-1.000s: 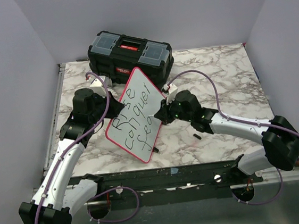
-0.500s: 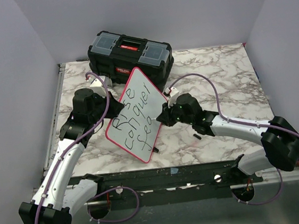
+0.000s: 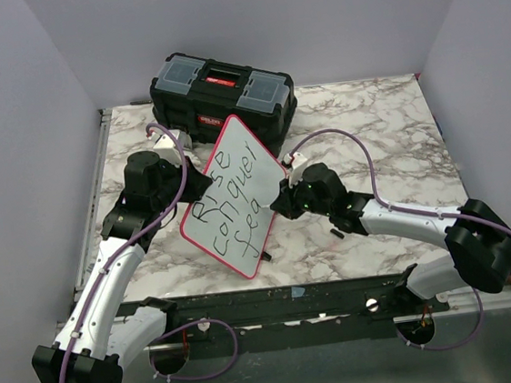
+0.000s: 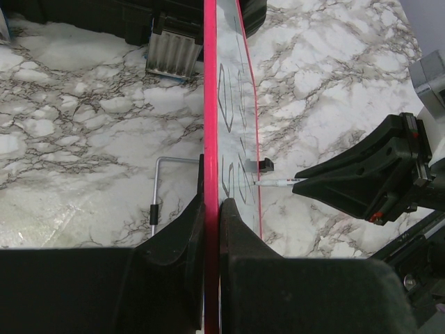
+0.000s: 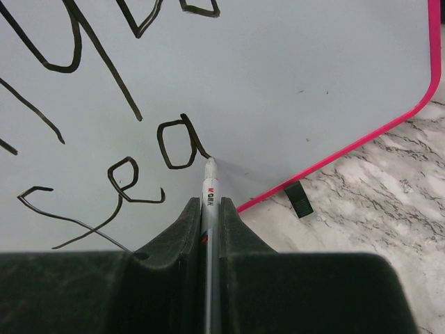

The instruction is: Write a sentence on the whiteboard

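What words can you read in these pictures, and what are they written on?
"Rise": top line on the whiteboard.
"conquer": middle line on the whiteboard.
"fea": bottom line on the whiteboard, an unfinished word.
Print on the marker: too small to read surely.
Red label on the toolbox: too blurred to read.

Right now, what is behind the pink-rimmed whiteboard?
The black toolbox with grey lid compartments stands behind the pink-rimmed white whiteboard, which covers part of its front. The left gripper clamps the board's edge. The marble tabletop behind the board is partly hidden from above.
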You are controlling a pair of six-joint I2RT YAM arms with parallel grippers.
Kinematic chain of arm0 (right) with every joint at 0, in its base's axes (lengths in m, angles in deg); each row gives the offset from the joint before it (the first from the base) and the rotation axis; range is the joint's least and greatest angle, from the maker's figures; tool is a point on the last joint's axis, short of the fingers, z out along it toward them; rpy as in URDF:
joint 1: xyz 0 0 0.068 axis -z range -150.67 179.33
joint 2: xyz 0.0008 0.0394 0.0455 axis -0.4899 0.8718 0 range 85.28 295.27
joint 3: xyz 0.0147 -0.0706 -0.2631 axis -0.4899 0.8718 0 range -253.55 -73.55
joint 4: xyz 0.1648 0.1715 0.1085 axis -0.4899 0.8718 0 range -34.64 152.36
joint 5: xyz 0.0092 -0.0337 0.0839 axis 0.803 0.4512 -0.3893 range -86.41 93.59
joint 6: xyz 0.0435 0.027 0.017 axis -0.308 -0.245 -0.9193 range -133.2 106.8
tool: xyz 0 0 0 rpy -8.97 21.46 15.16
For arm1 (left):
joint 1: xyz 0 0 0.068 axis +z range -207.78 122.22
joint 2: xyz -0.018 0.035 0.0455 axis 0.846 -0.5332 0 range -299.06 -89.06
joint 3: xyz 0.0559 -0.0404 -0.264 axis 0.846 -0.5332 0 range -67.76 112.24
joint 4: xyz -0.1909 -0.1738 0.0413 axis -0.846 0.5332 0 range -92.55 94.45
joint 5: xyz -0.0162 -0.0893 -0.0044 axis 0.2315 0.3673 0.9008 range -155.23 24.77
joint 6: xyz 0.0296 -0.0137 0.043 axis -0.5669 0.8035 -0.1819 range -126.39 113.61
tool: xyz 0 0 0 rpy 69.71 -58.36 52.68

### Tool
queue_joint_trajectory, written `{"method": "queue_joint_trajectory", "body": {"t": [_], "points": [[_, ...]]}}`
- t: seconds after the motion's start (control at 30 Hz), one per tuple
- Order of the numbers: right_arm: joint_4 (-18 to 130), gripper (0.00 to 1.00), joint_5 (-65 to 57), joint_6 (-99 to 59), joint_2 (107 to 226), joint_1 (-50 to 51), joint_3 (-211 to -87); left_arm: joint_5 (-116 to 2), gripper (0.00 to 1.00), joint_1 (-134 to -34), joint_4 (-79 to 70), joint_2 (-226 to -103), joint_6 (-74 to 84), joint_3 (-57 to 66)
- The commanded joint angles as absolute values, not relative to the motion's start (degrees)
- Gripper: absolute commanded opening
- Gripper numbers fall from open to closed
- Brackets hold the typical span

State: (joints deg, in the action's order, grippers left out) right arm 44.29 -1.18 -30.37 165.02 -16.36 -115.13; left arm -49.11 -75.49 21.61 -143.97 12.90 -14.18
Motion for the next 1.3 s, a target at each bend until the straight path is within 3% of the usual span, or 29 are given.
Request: {"method": "queue_joint_trajectory", "body": {"t": [0.0,0.73,1.27], "points": [[44.5,0.01,1.0,-30.9,165.3,-16.6,-114.1,-51.0,0.0,-76.2,26.1,-144.3,6.7,-15.1],[49.1,0.01,9.6,-26.8,161.7,-16.6,-118.4,-51.0,0.0,-76.2,26.1,-144.1,6.7,-15.1],[47.7,0.01,8.5,-26.6,162.6,-16.1,-121.4,-50.9,0.0,-76.3,26.1,-144.2,6.7,-15.1]]}}
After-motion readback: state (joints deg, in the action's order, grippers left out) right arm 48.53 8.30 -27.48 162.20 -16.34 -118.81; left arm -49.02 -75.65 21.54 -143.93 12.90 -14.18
